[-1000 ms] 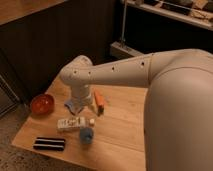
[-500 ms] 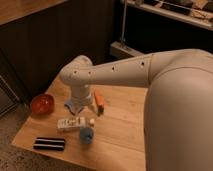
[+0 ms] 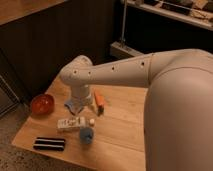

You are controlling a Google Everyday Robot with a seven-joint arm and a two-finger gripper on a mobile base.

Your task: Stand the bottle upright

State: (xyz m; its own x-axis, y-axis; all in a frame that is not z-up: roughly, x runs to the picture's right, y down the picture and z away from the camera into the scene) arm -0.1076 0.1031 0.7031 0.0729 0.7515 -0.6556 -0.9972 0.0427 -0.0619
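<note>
bottle (image 3: 74,122): lay flat, lower left, cap (image 3: 91,121) pointing right
gripper (image 3: 75,104): sat just above it in frame; you couldn't read its grip
blue cup (image 3: 86,135): beside the cap

Workroom: wooden table (image 3: 125,131) beneath tool (image 3: 76,104), metal shelving (image 3: 167,12) behind.

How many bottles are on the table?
1. The bottle lies on its side, beside the blue cup. The claw hangs just behind it. The arm may hide more.
</note>
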